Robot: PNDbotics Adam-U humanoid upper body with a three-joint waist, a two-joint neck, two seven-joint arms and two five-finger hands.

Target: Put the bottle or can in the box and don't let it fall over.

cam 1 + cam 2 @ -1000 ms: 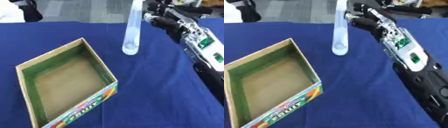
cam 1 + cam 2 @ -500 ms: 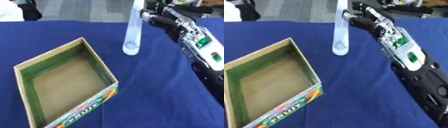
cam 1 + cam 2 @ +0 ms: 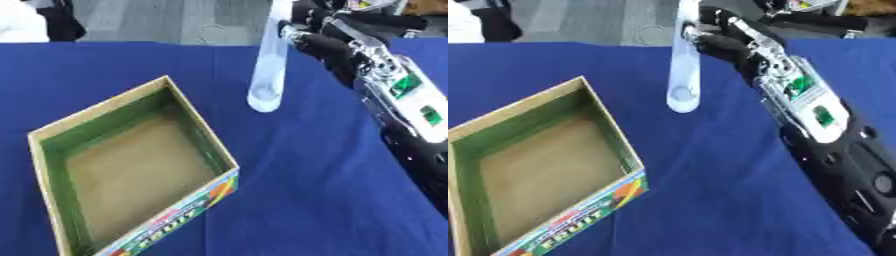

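A tall clear bottle (image 3: 269, 65) stands upright on the blue table (image 3: 306, 190), its base on the cloth and its top cut off by the upper edge. My right hand (image 3: 726, 37) comes in from the upper right, fingers still open at the bottle's upper part. An open cardboard box (image 3: 131, 165) with green inner walls and a colourful printed side lies at the lower left, below and left of the bottle. The box holds nothing. My left hand shows in no view.
My right forearm (image 3: 815, 120) crosses the right side of the table. Grey floor and dark shapes lie beyond the table's far edge.
The bottle and my right hand stay nearly where they were. The box stays where it was.
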